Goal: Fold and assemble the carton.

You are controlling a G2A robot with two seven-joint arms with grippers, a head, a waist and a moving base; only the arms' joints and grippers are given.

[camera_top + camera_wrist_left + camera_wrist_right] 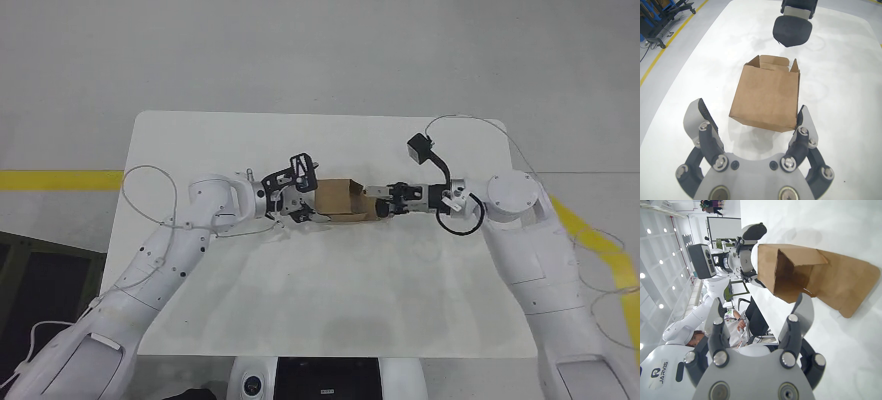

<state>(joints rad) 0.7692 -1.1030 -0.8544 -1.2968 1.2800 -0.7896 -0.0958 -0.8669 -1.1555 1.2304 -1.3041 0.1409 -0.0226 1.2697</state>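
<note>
A brown carton (345,198) lies on its side mid-table, set up as a square tube. In the left wrist view its closed-looking end (766,96) faces my left gripper (752,103), which is open and straddles it; one fingertip (802,115) touches the carton's near corner. In the right wrist view the open end (791,275) faces my right gripper (759,298), also open, with one finger (803,306) just at the mouth's rim. A long flap (848,281) lies flat on the table. From above, the left gripper (300,188) and the right gripper (385,199) flank the carton.
The white table (330,290) has bare surface all around the carton. Yellow floor lines (60,180) run past its sides. Dark equipment carts (657,19) stand on the floor beyond the table's edge.
</note>
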